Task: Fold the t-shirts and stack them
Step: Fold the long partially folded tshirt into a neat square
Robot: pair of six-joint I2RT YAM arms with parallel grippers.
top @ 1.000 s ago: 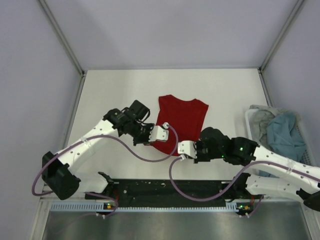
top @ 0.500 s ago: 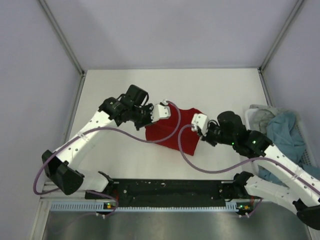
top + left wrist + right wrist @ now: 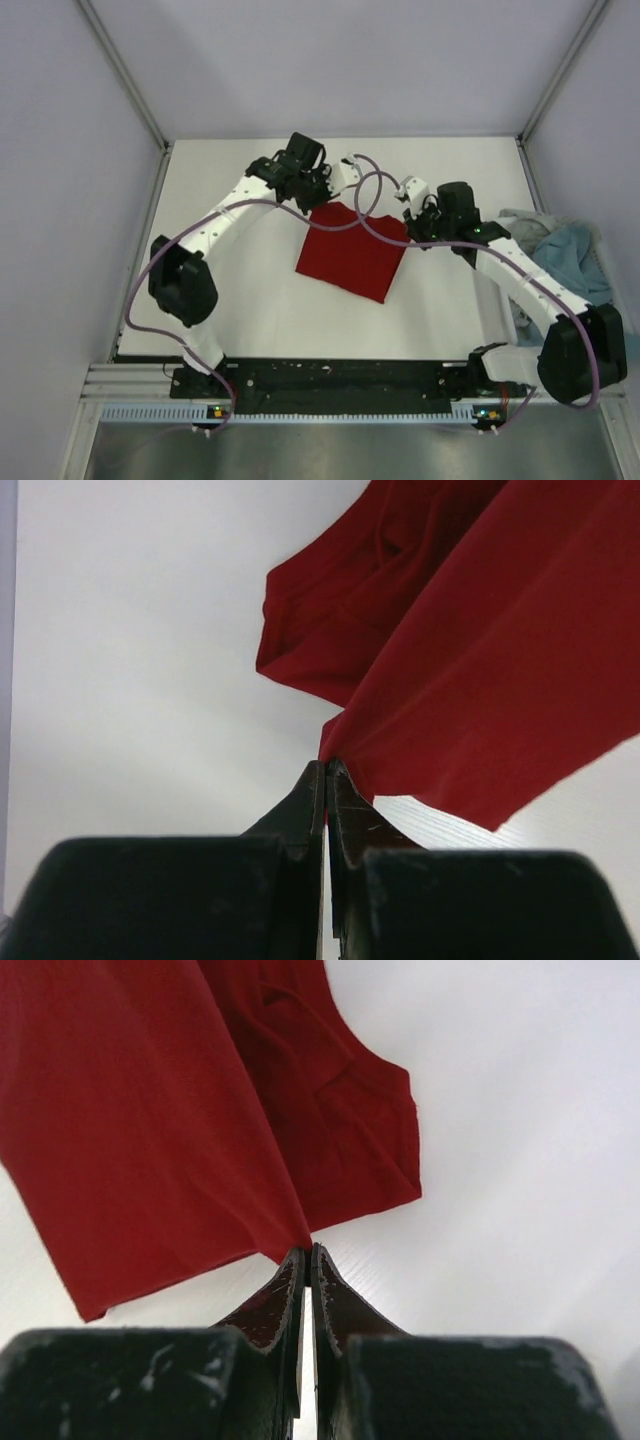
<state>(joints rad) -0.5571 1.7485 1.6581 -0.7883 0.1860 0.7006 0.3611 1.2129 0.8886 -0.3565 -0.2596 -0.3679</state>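
The deep red t-shirt (image 3: pixel 352 255) lies mid-table, doubled over on itself. My left gripper (image 3: pixel 322 200) is shut on its far left corner, and the left wrist view shows the red cloth (image 3: pixel 470 650) pinched at the fingertips and lifted off the table. My right gripper (image 3: pixel 408 222) is shut on the far right corner, and the right wrist view shows the cloth (image 3: pixel 150 1130) pinched the same way. The teal-blue t-shirt (image 3: pixel 572 262) and the light grey t-shirt (image 3: pixel 520 232) lie bunched in a bin at the right edge.
The white bin (image 3: pixel 495 300) stands at the right edge of the white table (image 3: pixel 220 290). Purple cables (image 3: pixel 362 195) loop above the red shirt's far edge. Grey walls close in the table on three sides.
Both grippers have carried the shirt's near edge away from me, over the shirt to its far side, so the shirt is now folded over. Both arms are stretched further out.
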